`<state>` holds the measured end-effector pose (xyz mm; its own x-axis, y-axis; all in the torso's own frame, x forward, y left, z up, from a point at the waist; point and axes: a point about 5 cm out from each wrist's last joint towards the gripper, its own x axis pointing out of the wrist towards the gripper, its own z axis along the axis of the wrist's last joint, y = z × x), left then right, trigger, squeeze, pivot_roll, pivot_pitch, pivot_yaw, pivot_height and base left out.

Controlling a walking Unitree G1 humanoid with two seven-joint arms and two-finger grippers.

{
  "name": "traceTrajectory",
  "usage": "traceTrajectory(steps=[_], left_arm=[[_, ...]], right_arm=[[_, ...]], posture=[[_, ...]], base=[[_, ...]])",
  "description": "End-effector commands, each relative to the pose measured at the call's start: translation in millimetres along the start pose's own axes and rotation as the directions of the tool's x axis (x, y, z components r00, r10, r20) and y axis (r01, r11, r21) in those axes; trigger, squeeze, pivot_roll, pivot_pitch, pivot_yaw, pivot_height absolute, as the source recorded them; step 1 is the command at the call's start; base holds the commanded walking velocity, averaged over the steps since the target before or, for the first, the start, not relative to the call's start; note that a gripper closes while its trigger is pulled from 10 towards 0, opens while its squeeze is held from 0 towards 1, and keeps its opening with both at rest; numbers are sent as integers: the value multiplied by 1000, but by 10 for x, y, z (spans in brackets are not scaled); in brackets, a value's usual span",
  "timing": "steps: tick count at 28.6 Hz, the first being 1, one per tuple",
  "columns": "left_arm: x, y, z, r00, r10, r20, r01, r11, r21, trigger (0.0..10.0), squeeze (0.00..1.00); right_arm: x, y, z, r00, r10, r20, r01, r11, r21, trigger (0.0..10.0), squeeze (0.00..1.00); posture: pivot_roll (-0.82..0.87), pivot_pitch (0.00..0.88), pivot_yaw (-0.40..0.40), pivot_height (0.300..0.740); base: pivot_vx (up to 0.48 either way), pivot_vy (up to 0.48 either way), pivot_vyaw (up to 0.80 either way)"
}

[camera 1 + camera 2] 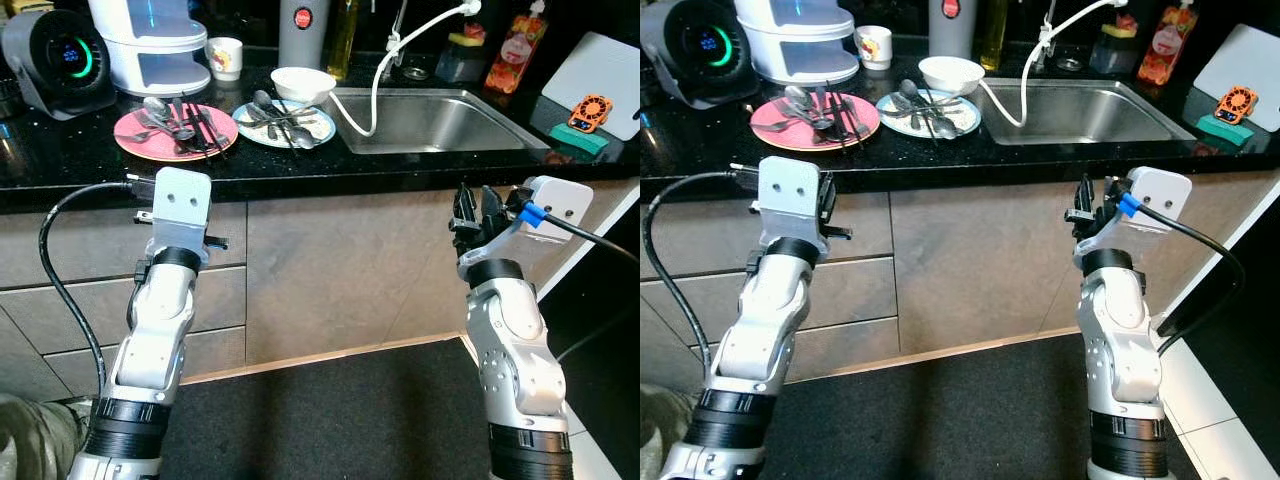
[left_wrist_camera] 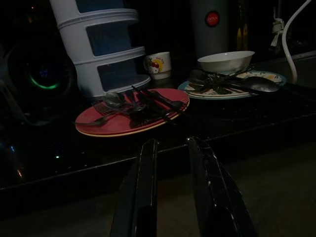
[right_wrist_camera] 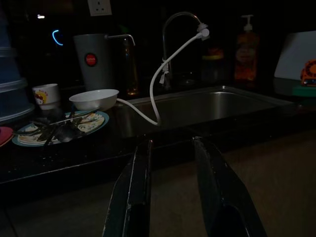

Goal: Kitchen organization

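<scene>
On the black counter [image 1: 70, 155] lies a red plate [image 1: 140, 142] with forks, spoons and knives on it. Beside it a blue-rimmed plate [image 1: 318, 128] holds several spoons, and a white bowl [image 1: 303, 83] rests on its far edge. A steel sink [image 1: 430, 120] is to the right, with a white hose [image 1: 380, 75] hanging into it. My left gripper [image 2: 170, 143] is held above counter height in front of the red plate, open and holding nothing. My right gripper [image 1: 476, 212] is raised above counter height in front of the sink, also open and holding nothing.
A white stacked appliance [image 1: 155, 40], a black device with a green ring [image 1: 60, 60], a small mug [image 1: 225, 57] and a steel flask [image 1: 303, 30] stand at the back. A soap bottle [image 1: 515, 50], a white board [image 1: 600, 70] and a green sponge [image 1: 578, 138] are at the right. Cabinet fronts [image 1: 330, 270] and a dark mat [image 1: 330, 420] lie below.
</scene>
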<state>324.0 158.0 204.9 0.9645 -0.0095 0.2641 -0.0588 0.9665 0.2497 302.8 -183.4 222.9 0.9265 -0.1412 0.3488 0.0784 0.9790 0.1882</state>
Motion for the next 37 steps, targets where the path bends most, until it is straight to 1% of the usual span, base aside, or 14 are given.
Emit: traceTrajectory(steps=[1, 3, 12, 22, 28, 34, 37], left_arm=[[10, -55, -11, 1000, -22, -12, 22, 1000, 3, 10000, 0], [14, -59, -12, 1000, -27, -10, 27, 1000, 5, 10000, 0], [22, -54, -15, 1000, -23, -11, 23, 1000, 6, 10000, 0], [13, -49, -12, 1000, -21, -8, 21, 1000, 8, 10000, 0], [9, -49, -7, 1000, -22, -3, 22, 1000, 14, 10000, 0], [7, -54, 9, 1000, -26, 11, 25, 999, 27, 10000, 0], [6, -57, 34, 999, -29, 33, 28, 999, 40, 10000, 0]], right_arm=[[0, -48, 9, 1000, -16, -2, 16, 1000, -7, 10000, 0], [1, -46, 6, 1000, -15, -2, 15, 1000, -6, 10000, 0], [2, -39, 3, 1000, -10, -2, 10, 1000, -8, 10000, 0], [-10, -17, -13, 1000, 9, -4, -9, 999, -30, 10000, 0], [-12, -19, -7, 1000, 5, 2, -5, 1000, -30, 10000, 0], [-13, -37, 2, 1000, -5, 9, 6, 999, -32, 10000, 0], [-9, -47, 10, 1000, -11, 15, 11, 999, -30, 10000, 0]], posture=[[33, 0, -50, 740], [27, 0, -48, 740], [27, 0, -48, 740], [29, 0, -49, 740], [31, 0, -48, 740], [31, 0, -48, 740], [30, 0, -52, 740]], base=[[0, 0, 0], [197, 0, 0], [480, 0, 0], [430, 0, 0], [379, 0, 480], [375, 0, 780], [371, 0, 800]])
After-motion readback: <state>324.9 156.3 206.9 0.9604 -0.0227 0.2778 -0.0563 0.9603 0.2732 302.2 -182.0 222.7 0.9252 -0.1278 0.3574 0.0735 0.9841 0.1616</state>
